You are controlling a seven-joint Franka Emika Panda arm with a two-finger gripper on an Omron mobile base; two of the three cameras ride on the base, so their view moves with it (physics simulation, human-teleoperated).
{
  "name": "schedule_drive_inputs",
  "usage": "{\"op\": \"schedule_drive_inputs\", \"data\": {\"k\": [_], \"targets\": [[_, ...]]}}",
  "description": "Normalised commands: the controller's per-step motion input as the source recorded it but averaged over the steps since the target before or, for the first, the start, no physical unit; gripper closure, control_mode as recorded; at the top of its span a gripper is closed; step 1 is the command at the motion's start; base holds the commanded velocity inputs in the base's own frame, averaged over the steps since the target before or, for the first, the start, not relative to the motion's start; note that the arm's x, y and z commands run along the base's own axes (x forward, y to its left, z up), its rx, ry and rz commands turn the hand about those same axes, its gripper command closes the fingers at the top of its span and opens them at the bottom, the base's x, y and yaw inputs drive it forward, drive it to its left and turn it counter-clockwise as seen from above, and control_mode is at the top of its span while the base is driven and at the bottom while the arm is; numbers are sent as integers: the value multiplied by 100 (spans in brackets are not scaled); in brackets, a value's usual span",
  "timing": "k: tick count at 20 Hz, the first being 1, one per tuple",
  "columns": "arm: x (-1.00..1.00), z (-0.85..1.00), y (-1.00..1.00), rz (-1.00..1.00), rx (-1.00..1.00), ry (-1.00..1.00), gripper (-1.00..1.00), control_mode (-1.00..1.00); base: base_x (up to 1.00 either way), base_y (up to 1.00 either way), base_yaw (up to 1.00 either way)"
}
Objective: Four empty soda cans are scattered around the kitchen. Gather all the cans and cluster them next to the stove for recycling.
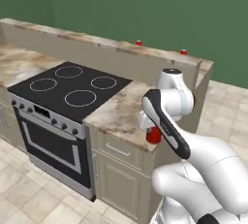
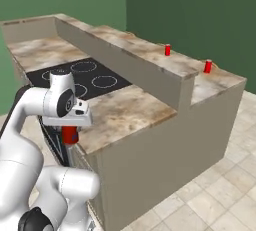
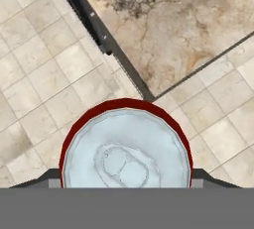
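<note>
Gripping a red cylindrical can [image 3: 126, 146], seemingly, beside marbled counter [image 3: 168, 20].

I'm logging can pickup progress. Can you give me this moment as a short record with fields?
held can: red can in the gripper, near the counter's front corner
jaws: closed on that can
ledge cans: one mid-ledge, one near its end
stove: no cans on it
counter: bare beside stove

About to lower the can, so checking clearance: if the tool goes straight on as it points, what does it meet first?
The held soda can fills the tool; beyond it is the tiled floor, just off the counter corner, though depth is unclear.
</note>
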Motion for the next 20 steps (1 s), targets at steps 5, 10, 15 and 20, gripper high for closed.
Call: {"op": "schedule_drive_inputs", "data": {"k": [5, 10, 15, 20], "targets": [[0, 0, 0, 0, 0, 0, 100, 100, 1, 54, -35], [0, 0, 0, 0, 0, 0, 100, 100, -12, 59, -23], [0, 0, 0, 0, 0, 0, 100, 100, -27, 60, -16], [0, 0, 0, 0, 0, 0, 100, 100, -11, 63, -16]]}}
